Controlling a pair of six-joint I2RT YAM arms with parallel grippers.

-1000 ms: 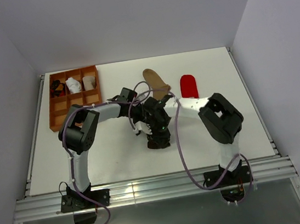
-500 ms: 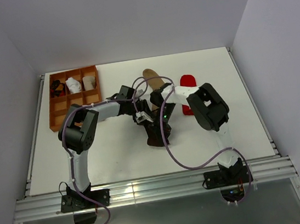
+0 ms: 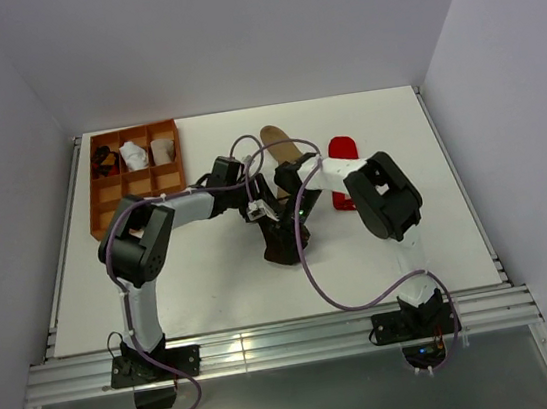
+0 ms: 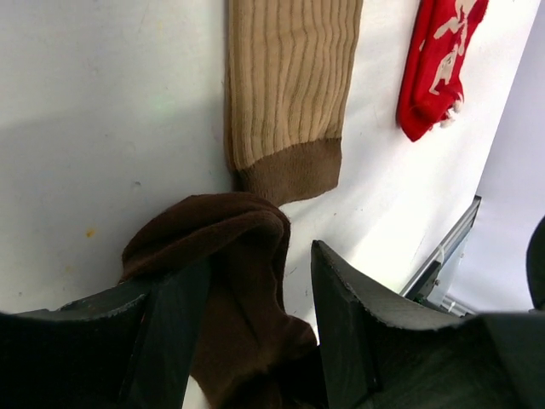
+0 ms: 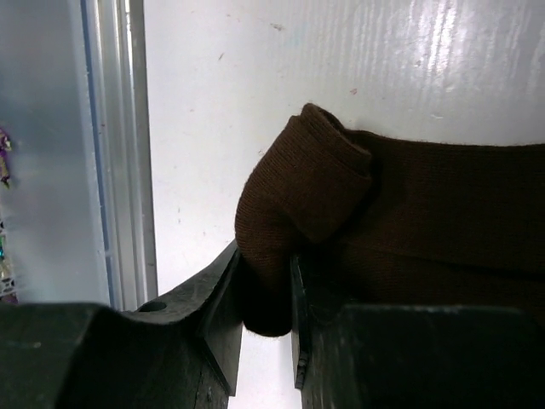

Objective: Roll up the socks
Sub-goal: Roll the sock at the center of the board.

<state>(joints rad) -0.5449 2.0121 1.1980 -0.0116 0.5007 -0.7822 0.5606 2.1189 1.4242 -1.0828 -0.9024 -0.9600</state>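
Top external view: both arms are meeting over the brown sock, which is lying mid-bench.
Left wrist view is showing the left jaws standing partly open, straddling the bunched end of the brown sock; that end is lying right at the dark cuff of the tan sock, with the red sock lying apart beyond it. Right wrist view is showing the right jaws drawn nearly together, pinching a folded edge of the brown sock near the bench's rail.
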